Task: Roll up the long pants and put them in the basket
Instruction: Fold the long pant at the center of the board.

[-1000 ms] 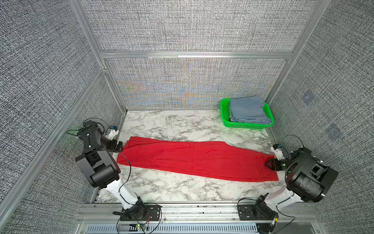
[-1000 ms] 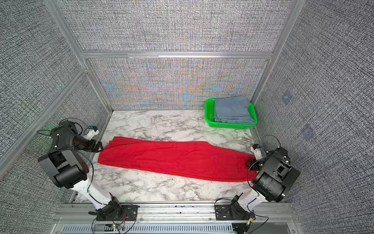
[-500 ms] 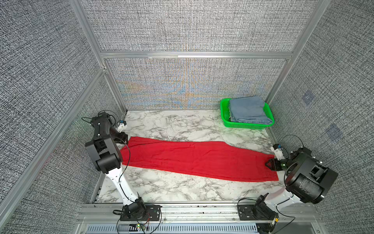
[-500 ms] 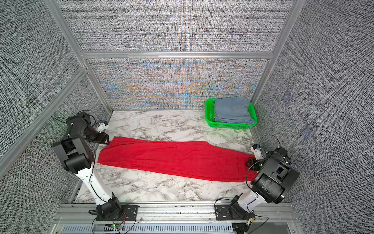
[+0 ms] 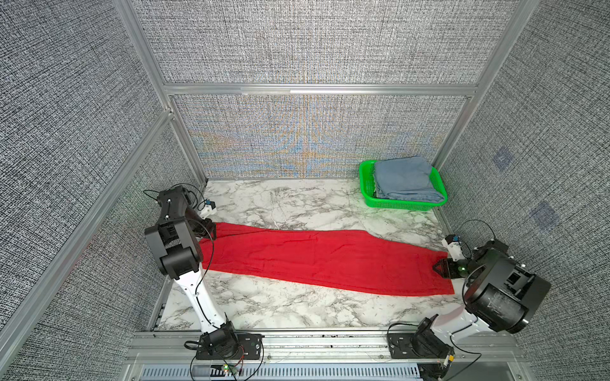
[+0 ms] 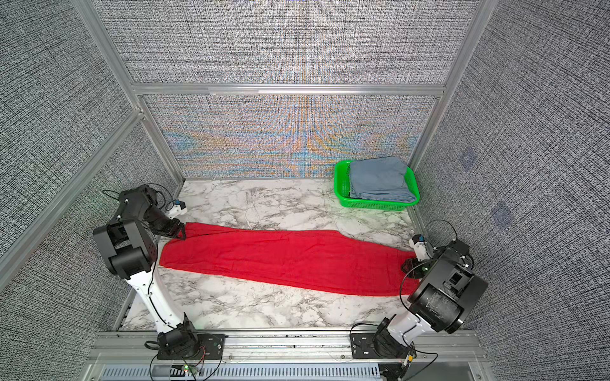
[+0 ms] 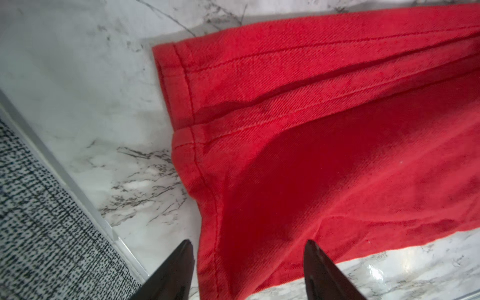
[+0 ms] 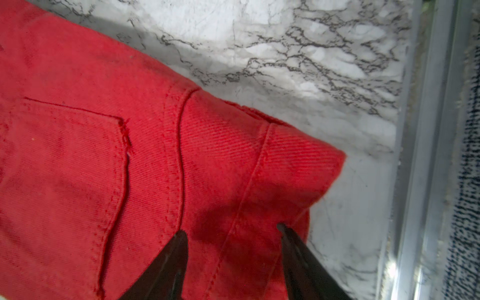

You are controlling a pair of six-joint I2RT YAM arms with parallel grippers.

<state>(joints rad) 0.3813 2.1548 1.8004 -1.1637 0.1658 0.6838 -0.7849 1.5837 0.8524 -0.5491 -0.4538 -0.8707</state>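
Sitting well apart from the long pants: green basket holding folded denim.

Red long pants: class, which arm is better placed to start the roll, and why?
Probably the left. The left gripper has open jaws astride the thin leg hem of the long pants, an easy edge to turn over. The right gripper sits over the thicker waistband corner.

Hidden behind the black left arm at mid-left in a top view: hem end of the bright red cloth long pants.
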